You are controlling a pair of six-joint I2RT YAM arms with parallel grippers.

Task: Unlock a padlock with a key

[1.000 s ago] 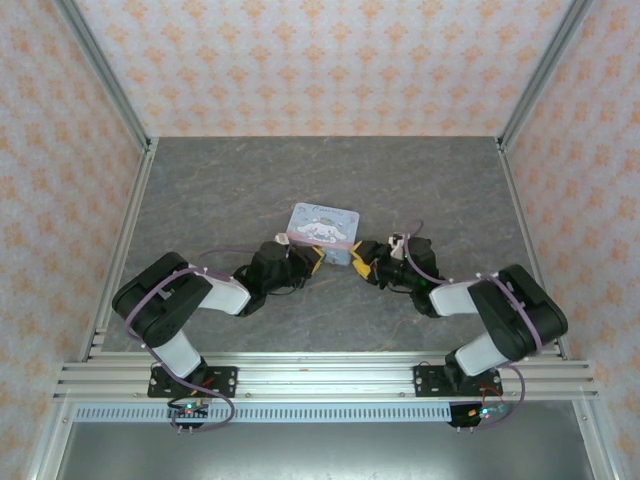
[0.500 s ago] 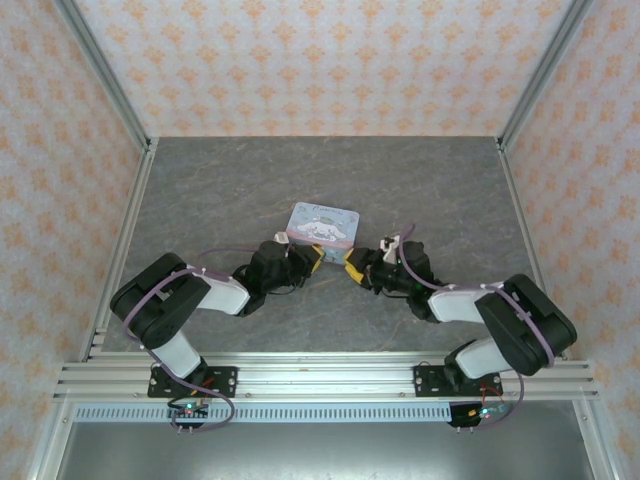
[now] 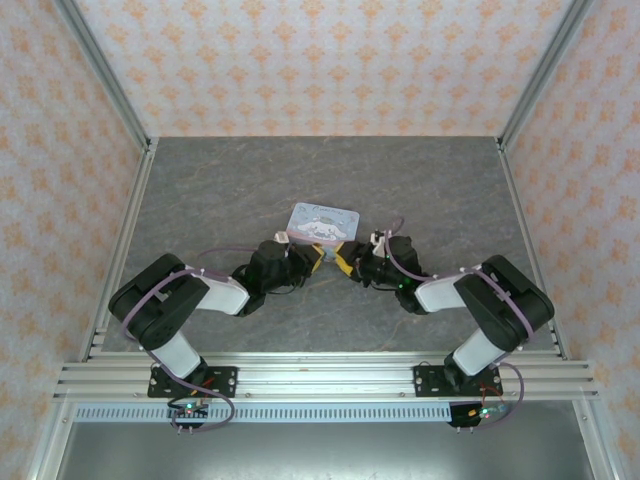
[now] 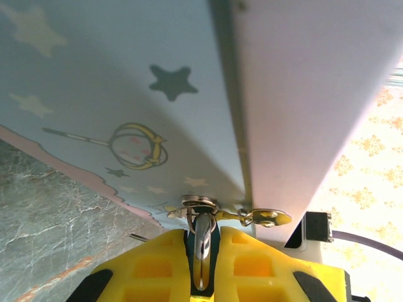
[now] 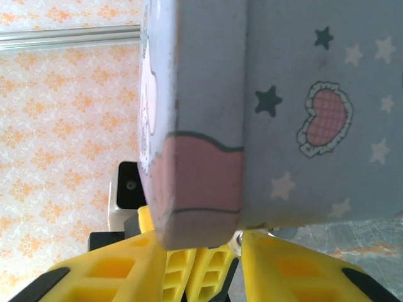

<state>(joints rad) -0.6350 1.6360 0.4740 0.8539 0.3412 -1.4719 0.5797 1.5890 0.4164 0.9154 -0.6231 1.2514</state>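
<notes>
Teal padlock (image 4: 202, 246) is clamped by left gripper (image 4: 201, 267); tin box (image 5: 283, 113), just behind part-open right gripper (image 5: 195, 255), may be shoved, wrenching it free.

Tin box (image 3: 322, 222): pale blue w/ white cartoon, pink scalloped band, dk teal & cream stars, pink check heart. Counter (image 3: 230, 190): grey, marbled. Walls (image 3: 320, 60): cream w/ orange floral repeat. Left pincer (image 4: 201, 251) & right pincer (image 5: 195, 264): yellow. Padlock (image 4: 212, 244): dk teal, silver shackle.
</notes>
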